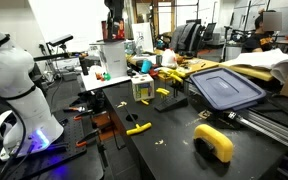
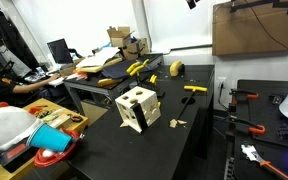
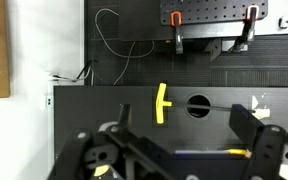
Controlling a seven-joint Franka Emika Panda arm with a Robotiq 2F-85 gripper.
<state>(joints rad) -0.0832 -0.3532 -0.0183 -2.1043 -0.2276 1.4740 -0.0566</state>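
- Two black fingers of your gripper stand wide apart with nothing between them. The wrist view looks down on the table from well above.
- One yellow T-handled hex key lies flat on the black tabletop, ahead of the gap and a little toward the left of the wrist view. Its handle runs away from the gripper.
- In both exterior views this hex key sits alone on open table, near one long edge.
- You can expect it to be light and rigid, probably smooth plastic with a metal shaft, so it should not give under the pads. It may skid on the slick top if nudged.
- Your best hold looks to be across the narrow width of the handle, close to the junction. It lies low, so the pads would need to come almost to the surface.
- Just beside the handle is a round dark hole in the tabletop.
- Beyond the table's far edge, a dark pegboard carries orange-handled clamps, and a thin white cable loops nearby.
- Well apart from the hex key stands a pale wooden cube with shaped cut-outs in its faces.
- Farther along the table lie a chunky yellow curved piece and a dark blue bin lid.
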